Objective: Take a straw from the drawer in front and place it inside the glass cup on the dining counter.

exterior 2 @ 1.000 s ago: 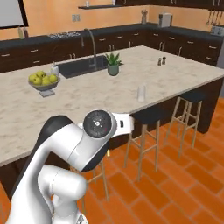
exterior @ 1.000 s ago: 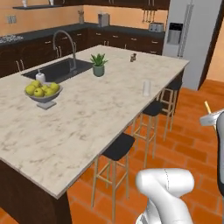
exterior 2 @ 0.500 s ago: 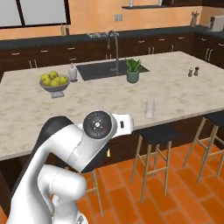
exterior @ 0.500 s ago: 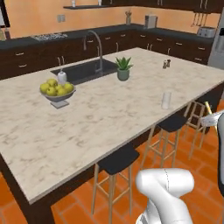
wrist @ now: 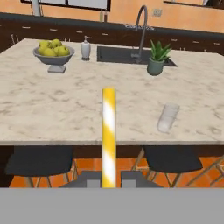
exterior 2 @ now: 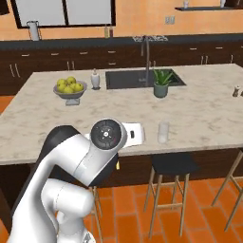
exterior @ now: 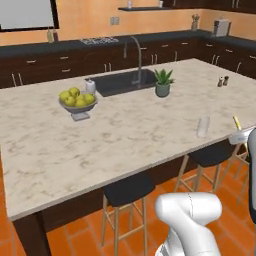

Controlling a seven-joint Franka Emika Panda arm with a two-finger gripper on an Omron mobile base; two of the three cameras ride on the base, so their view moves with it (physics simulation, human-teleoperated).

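Yellow-and-white straw (wrist: 108, 135), judged light, thin and easily bent, is standing pinched near its middle in the closed gripper (wrist: 108, 180), facing the cup (wrist: 167, 117).

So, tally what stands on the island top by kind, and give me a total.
Glass cup: 1
Plant pot: 1
Fruit bowl: 1
Pump bottle: 1
Shakers: 2
Total: 6
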